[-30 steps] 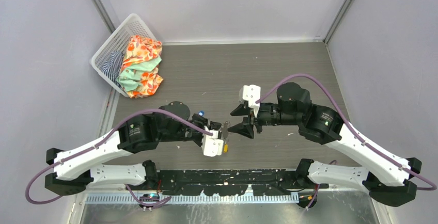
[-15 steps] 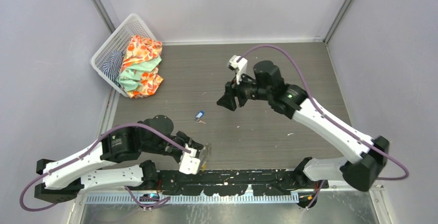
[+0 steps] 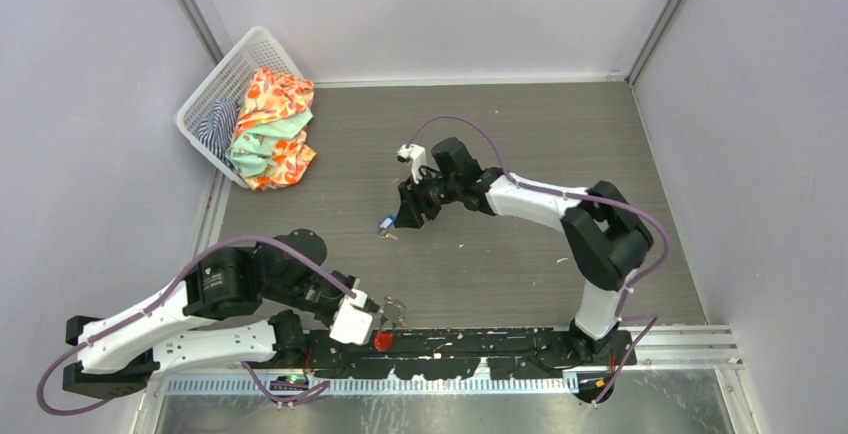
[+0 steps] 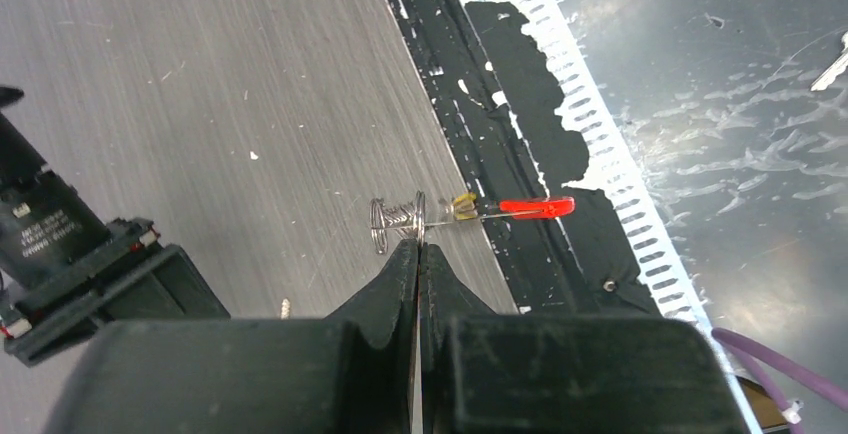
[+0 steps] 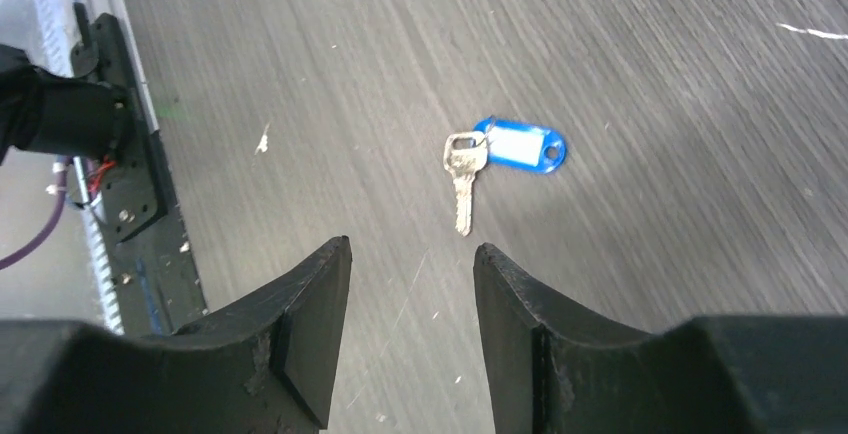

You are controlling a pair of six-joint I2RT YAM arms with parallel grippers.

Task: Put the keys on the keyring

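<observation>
The left tool (image 4: 418, 252), at the near left of the bench (image 3: 520, 134), is seen closed on the keyring (image 4: 395, 222). The keyring's long axis is run toward the near edge, with the red tag (image 4: 535, 208) stretched over the black rail (image 4: 525, 104). A yellow-headed key (image 4: 462, 206) is seen between ring and tag; whether it is threaded cannot be told. Farther right, the right tool (image 5: 412, 254) is held open just above the blue key (image 5: 505, 149), which lies flat mid-bench. Picking up this key is judged the step in hand; a descent and a closing across it are called for next. In the wrist view its blade is pointed toward the tool, the blue head crosswise.
</observation>
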